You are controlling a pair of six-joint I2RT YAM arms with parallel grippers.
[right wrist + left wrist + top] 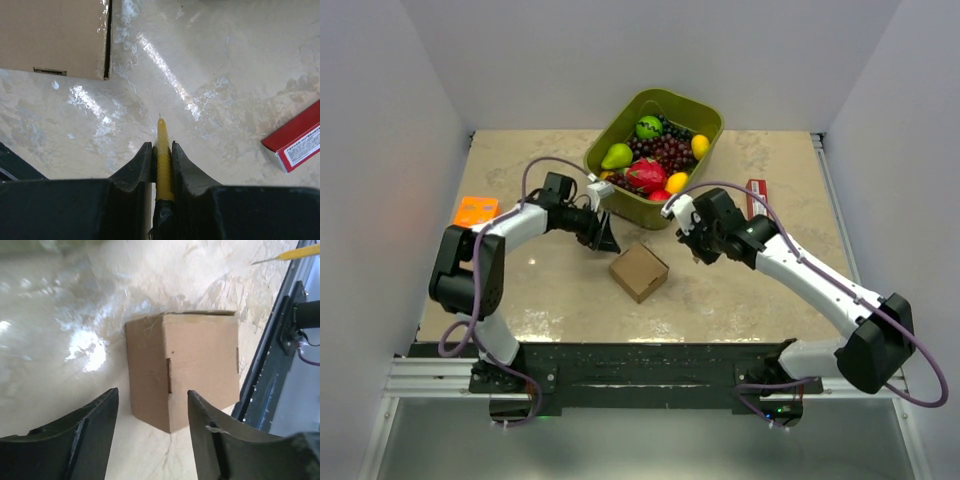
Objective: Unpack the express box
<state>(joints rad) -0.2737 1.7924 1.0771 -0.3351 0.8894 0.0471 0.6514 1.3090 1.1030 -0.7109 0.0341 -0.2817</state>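
Note:
The express box [639, 271], a small plain brown cardboard box, stands closed on the table between the two arms. In the left wrist view the box [185, 360] lies just beyond my left gripper [152, 395], which is open and empty, with one corner of the box pointing between the fingers. In the top view the left gripper [605, 238] is just up-left of the box. My right gripper [698, 250] is to the right of the box and shut on a slim yellow cutter [162, 131] with a thin tip. The cutter points down at bare table. The box [55, 35] is at that view's upper left.
A green tub [712, 121] full of fruit stands at the back centre. A slim red packet [756, 197] lies to the right and also shows in the right wrist view [295, 145]. An orange tray [476, 211] sits at the left edge. The black rail [272, 355] runs along the table's near edge.

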